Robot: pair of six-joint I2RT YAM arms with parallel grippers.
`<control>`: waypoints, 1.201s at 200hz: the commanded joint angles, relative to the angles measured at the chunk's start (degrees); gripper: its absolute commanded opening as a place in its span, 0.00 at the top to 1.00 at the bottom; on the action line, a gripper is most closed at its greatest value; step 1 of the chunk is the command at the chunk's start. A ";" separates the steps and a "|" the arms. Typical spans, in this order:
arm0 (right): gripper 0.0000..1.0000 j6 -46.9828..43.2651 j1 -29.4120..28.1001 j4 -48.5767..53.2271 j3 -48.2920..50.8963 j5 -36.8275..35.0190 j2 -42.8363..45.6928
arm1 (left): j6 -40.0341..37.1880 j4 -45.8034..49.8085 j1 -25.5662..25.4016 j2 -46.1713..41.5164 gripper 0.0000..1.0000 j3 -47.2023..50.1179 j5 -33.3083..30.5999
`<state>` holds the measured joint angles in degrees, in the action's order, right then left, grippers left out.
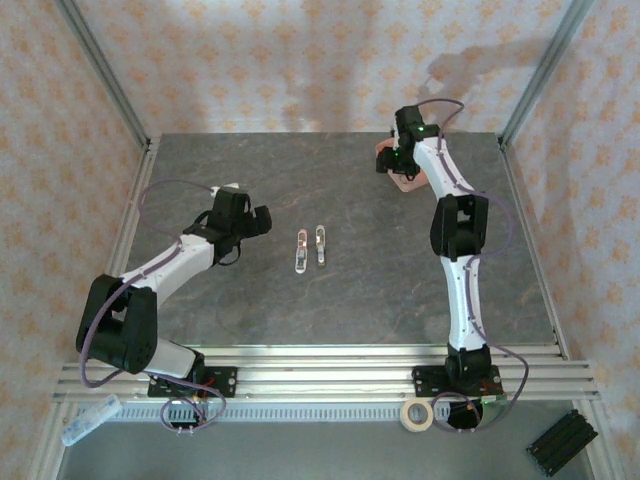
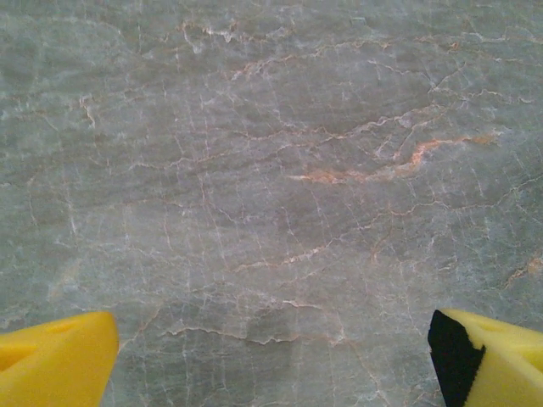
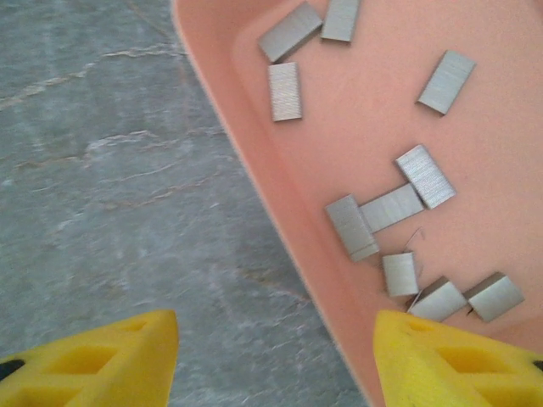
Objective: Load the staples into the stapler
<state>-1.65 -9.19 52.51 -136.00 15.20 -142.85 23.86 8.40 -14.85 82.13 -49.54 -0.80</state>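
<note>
Yellow fingers (image 3: 102, 352) of the right gripper (image 3: 276, 356) stand partly open across the wall of the tray (image 3: 263, 170), maybe just above it, so it should slide over the staples (image 3: 424, 182) lying in the tray and pinch one strip gently, while the left gripper (image 2: 273, 356) hangs wide open over the table (image 2: 271, 170).

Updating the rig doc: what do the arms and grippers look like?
The left arm and right arm have white links, black joints and looping purplish cables; a green light glows on the right wrist. The left gripper and right gripper have yellow wedge fingers; one left finger has a black pad.
</note>
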 commanded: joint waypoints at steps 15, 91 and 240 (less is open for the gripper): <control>0.38 -0.87 1.27 -0.54 -2.16 -2.29 -2.67 | -3.01 3.29 0.79 0.40 0.06 -2.81 -3.89; 0.44 -1.98 1.55 1.01 -3.55 0.51 -5.65 | -3.47 3.73 0.75 1.63 0.06 -3.68 -4.06; 0.53 1.31 -0.15 -2.99 30.99 6.12 17.06 | -1.99 2.35 0.71 -4.74 0.01 2.30 -0.07</control>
<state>-2.31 -8.12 51.66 -111.72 19.84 -132.66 21.08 10.94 -14.83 80.55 -49.78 -2.00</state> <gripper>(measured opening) 0.467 0.982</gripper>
